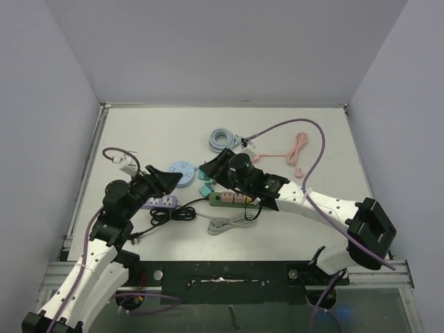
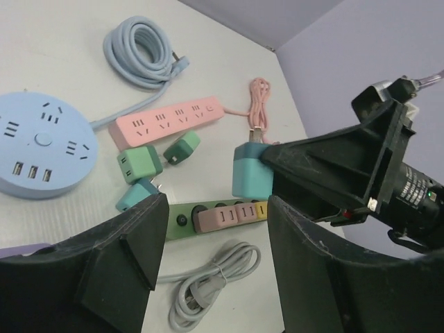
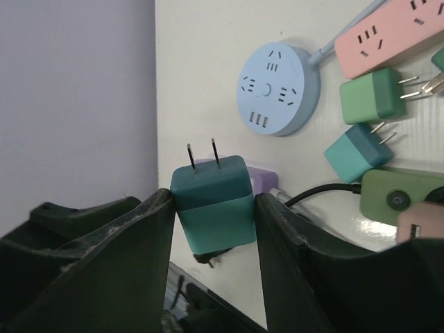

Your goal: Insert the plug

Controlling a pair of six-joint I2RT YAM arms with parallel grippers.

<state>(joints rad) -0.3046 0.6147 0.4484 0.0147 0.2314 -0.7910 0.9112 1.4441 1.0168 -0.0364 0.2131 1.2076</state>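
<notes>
Clamped between the fingers of the right gripper [image 3: 211,200] and held clear of the white counter [image 1: 139,132]: a teal plug [image 3: 210,208], darker at the top and lighter below, with its two prongs [image 3: 201,154] pointing away from the wrist and free of any socket. Poised over the middle of the counter, above a scatter of power strips. Facing it from the left, with fingers [image 2: 118,257] spread wide apart and nothing between them: the left gripper [image 1: 163,177]. Nearby, flat on the counter: a green power strip [image 2: 182,220] fitted with pink socket blocks, with a black cord [image 1: 173,214] running from one end. Beside the left arm and partly hidden by it: a purple strip [image 1: 161,202]. Farther back: a round blue socket hub [image 2: 41,146] and a pink strip [image 2: 170,121], lying near each other. Between the pink strip and the green power strip, loose on the counter: a large green adapter [image 2: 139,164], a smaller green adapter [image 2: 182,149] and a teal adapter [image 2: 135,194]. Toward the far side: a coiled pale-blue cable [image 2: 142,52] and a pink cable [image 1: 298,149]. Toward the near edge, just beside the green power strip: a bundled grey cord [image 1: 225,224].
</notes>
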